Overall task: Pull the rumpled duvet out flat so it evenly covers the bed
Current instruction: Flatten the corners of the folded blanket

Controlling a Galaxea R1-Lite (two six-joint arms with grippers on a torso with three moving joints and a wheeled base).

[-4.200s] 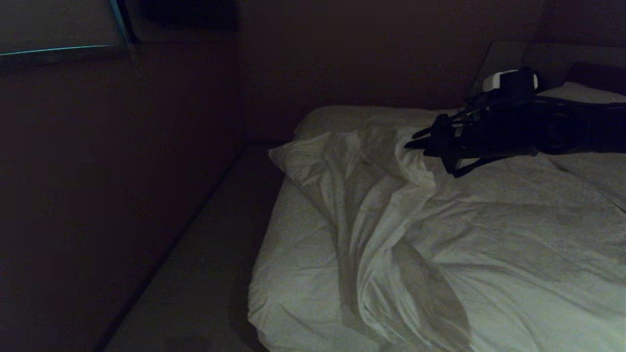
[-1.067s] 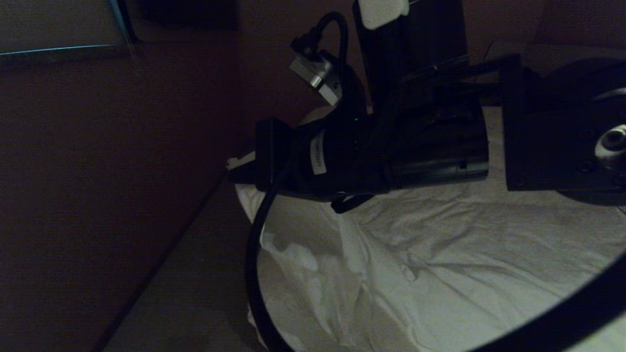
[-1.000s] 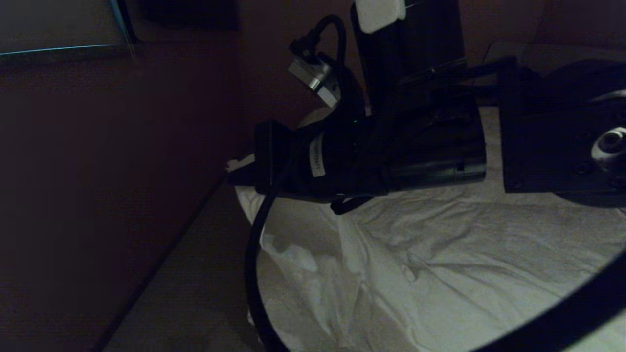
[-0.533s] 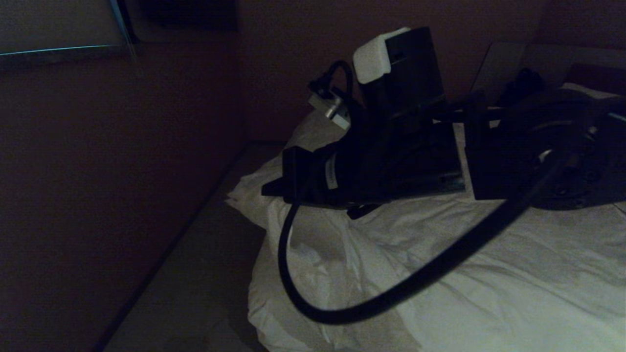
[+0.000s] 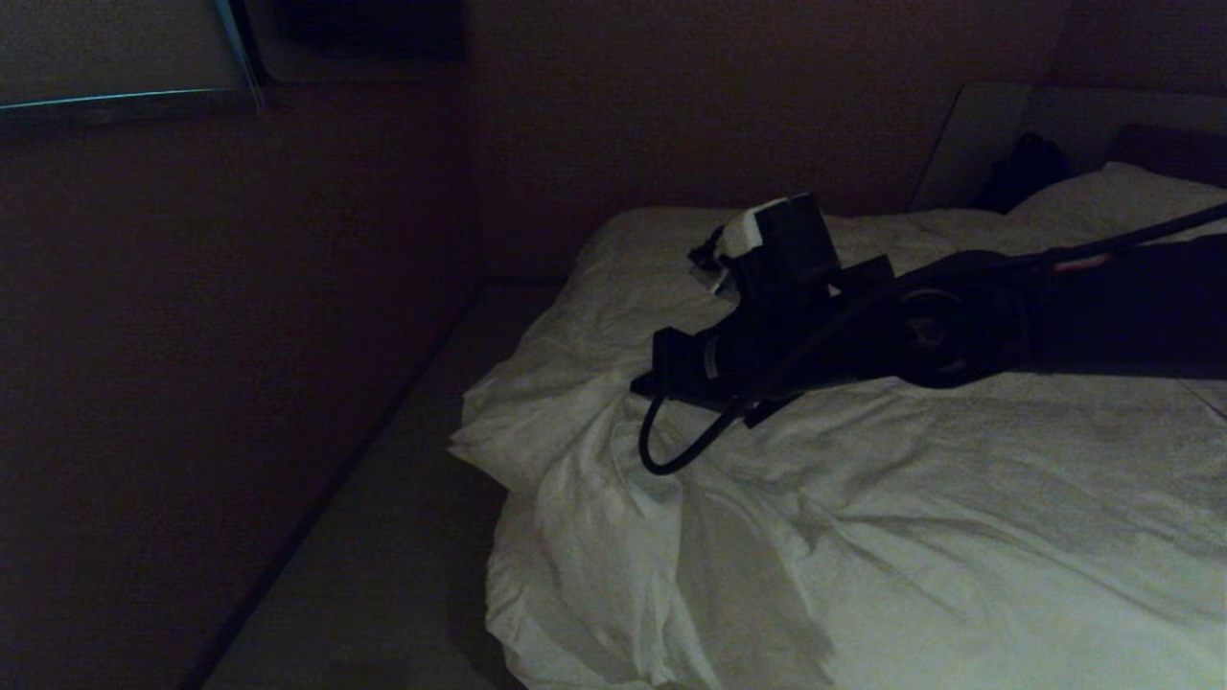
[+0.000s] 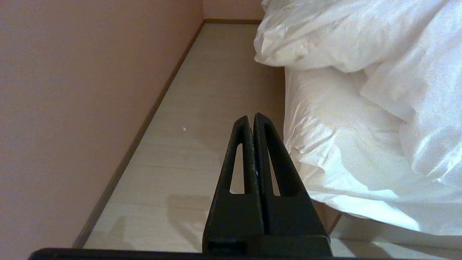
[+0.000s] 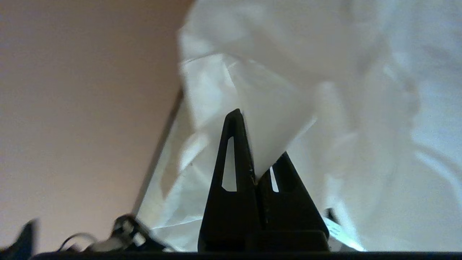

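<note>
The white, creased duvet (image 5: 911,517) lies over the bed (image 5: 661,240), and its corner (image 5: 489,441) bulges past the left edge. My right arm reaches in from the right, low over the duvet. Its gripper (image 5: 642,385) sits just inside that corner. In the right wrist view the right gripper (image 7: 245,122) is shut on a fold of the duvet (image 7: 274,119), which rises from between the fingers and hides one fingertip. My left gripper (image 6: 251,117) is shut and empty, parked over the floor next to the duvet's hanging side (image 6: 361,126).
A narrow strip of floor (image 5: 383,537) runs between the bed's left side and the wall (image 5: 240,335). Pillows (image 5: 1112,192) and a dark headboard panel (image 5: 1169,144) are at the far right. A cable loop (image 5: 671,455) hangs under the right wrist.
My right arm has come down from close to the camera and drawn back to the right, low over the bed. The held duvet corner has sunk onto the left edge.
</note>
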